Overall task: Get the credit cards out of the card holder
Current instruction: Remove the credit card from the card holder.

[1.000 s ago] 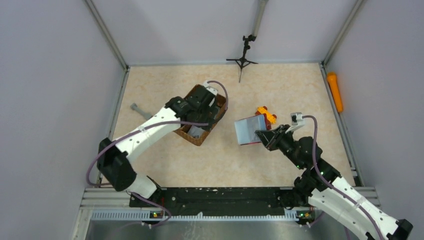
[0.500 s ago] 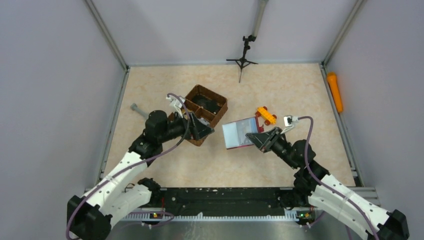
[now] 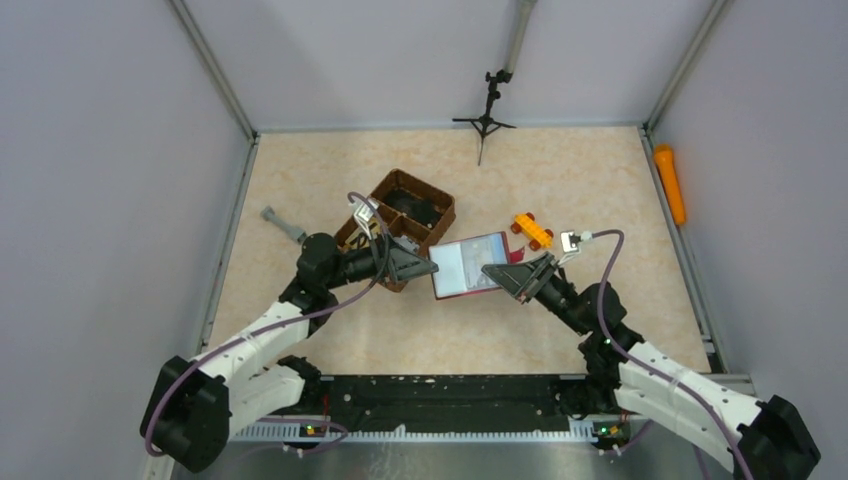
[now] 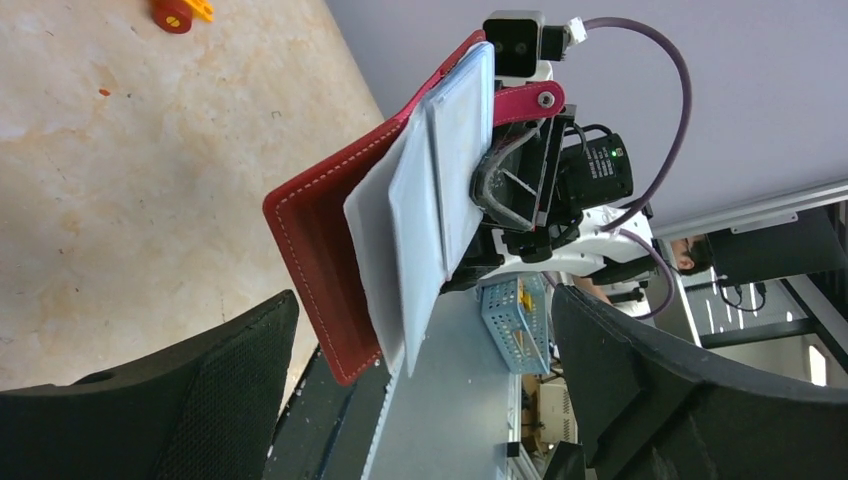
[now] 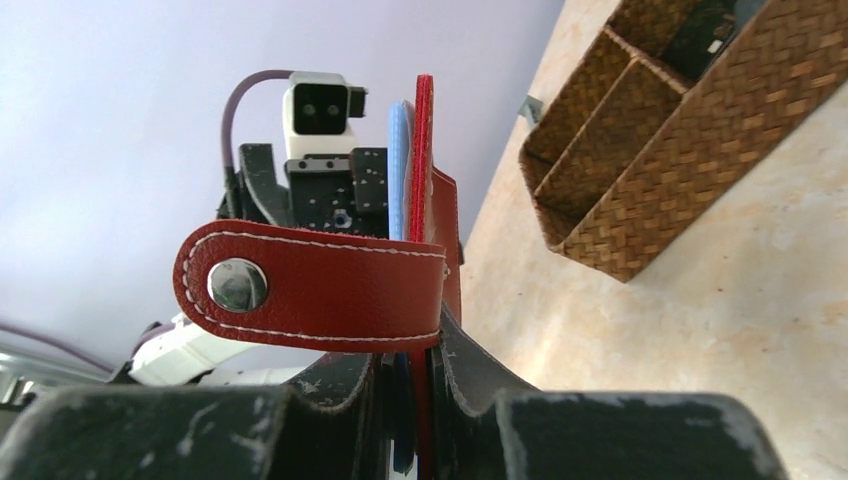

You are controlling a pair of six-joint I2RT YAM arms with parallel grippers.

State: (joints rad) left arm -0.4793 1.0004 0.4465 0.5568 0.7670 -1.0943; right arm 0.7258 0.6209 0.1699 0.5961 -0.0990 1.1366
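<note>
Jaws: left gripper (image 3: 430,267) wide apart, empty, facing the free edge of silver-grey plastic credit cards (image 4: 440,190); right gripper (image 3: 492,272) clamped on dark red leather card holder (image 4: 320,250).

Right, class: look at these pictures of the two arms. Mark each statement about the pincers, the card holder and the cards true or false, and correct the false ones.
1. The right pincer is clamped on the card holder. True.
2. Cards stick out of the card holder. True.
3. The left pincer is shut on a card. False: it is open and holds nothing, and it faces the cards.
4. The card holder lies flat on the table. False: the right pincer holds it up off the table.
5. The woven basket stands on the left arm's side of the card holder. True.
</note>
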